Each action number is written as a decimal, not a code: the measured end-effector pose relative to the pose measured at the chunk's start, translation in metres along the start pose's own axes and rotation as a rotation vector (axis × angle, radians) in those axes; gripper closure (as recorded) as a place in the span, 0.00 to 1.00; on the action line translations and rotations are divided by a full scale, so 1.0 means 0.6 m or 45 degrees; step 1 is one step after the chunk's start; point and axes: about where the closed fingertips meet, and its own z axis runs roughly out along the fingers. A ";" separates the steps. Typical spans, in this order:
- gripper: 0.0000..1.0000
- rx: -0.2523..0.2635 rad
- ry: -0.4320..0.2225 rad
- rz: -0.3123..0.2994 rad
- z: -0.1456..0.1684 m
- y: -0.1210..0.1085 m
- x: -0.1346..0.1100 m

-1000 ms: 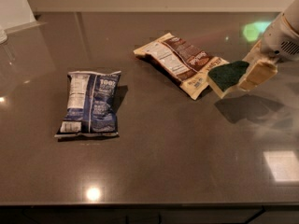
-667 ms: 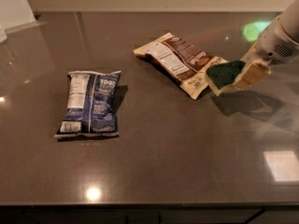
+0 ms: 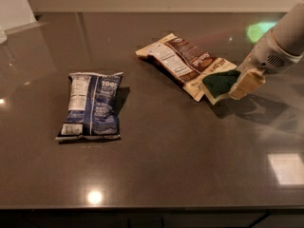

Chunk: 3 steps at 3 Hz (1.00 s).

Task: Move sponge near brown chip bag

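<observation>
The sponge (image 3: 217, 82), dark green on top over a pale yellow body, sits in my gripper (image 3: 236, 85) at the right of the dark countertop. It is low over the counter, against the near right corner of the brown chip bag (image 3: 186, 61). That bag lies flat at centre right, with a dark brown middle, cream edges and a white label. The gripper is opening around the sponge and comes in from the right edge on a white arm (image 3: 280, 44).
A blue and white chip bag (image 3: 91, 105) lies flat at the left of the countertop (image 3: 166, 165). A white wall runs along the back edge. The counter's front edge crosses the bottom of the view.
My gripper has moved left and down with the sponge, bringing it lower and closer against the corner of the brown chip bag. Both bags are unmoved.
</observation>
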 end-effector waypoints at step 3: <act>0.00 -0.004 0.001 -0.002 0.003 0.001 -0.001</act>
